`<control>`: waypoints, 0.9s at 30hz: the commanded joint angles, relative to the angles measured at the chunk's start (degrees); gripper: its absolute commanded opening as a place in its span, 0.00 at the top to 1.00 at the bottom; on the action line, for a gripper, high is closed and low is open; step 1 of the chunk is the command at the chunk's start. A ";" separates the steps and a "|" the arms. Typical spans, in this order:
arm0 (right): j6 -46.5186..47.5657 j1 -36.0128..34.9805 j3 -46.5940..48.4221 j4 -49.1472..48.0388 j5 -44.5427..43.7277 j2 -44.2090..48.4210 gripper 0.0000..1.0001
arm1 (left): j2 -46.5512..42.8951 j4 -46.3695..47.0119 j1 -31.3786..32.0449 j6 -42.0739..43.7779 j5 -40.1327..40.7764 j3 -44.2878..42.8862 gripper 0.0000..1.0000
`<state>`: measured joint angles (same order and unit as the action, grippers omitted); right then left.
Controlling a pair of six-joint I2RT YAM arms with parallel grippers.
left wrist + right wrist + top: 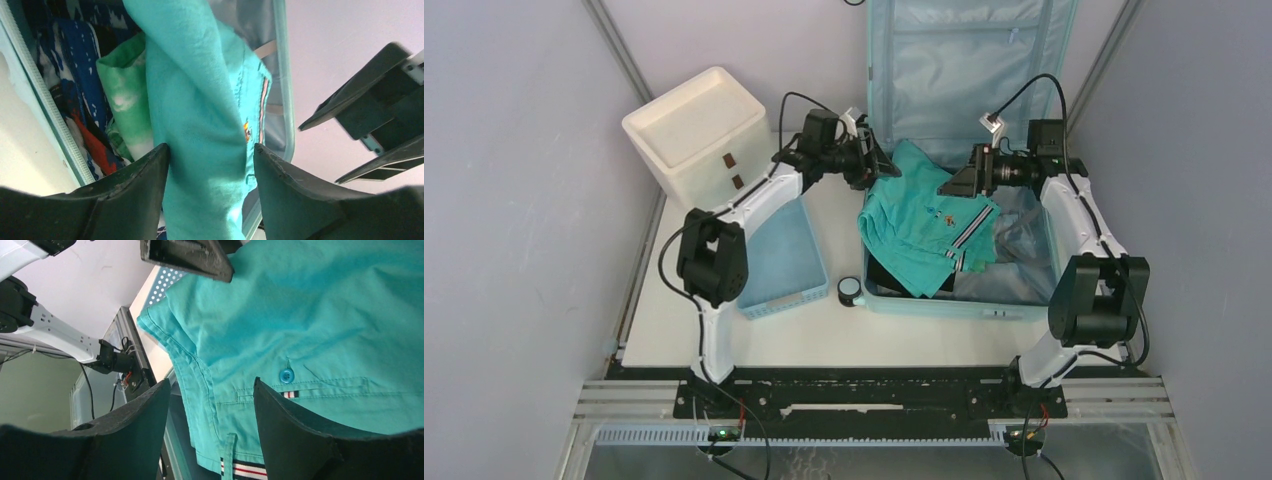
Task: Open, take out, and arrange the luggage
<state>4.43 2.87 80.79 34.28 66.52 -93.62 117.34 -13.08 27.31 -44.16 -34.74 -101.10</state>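
Note:
The luggage (969,300), a light-blue hard-shell suitcase, lies open with its lid (964,60) upright at the back. Teal shorts (919,225) with a striped waistband hang over its left rim. My left gripper (882,160) is at the shorts' upper left corner. In the left wrist view it (210,147) is open, with the teal shorts (200,125) between the fingers, against the left one only. My right gripper (952,183) hovers at the shorts' upper right. It (212,382) stands open, with the shorts (320,315) lying beyond the tips, ungripped.
A white drawer unit (699,125) stands at the back left, and a blue lattice basket (784,260) lies left of the suitcase. Blue patterned clothing (75,60) and a green-white garment (122,95) lie inside the case. Grey walls close in on both sides.

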 commanded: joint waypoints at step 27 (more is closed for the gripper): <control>1.29 3.63 -1.20 -1.70 -0.08 3.71 0.30 | -25.64 -23.38 -1.55 18.06 16.34 9.70 1.00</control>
<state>4.62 6.31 79.81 34.13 66.06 -91.77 102.98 -37.32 28.03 -29.41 -23.44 -97.93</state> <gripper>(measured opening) 0.699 0.037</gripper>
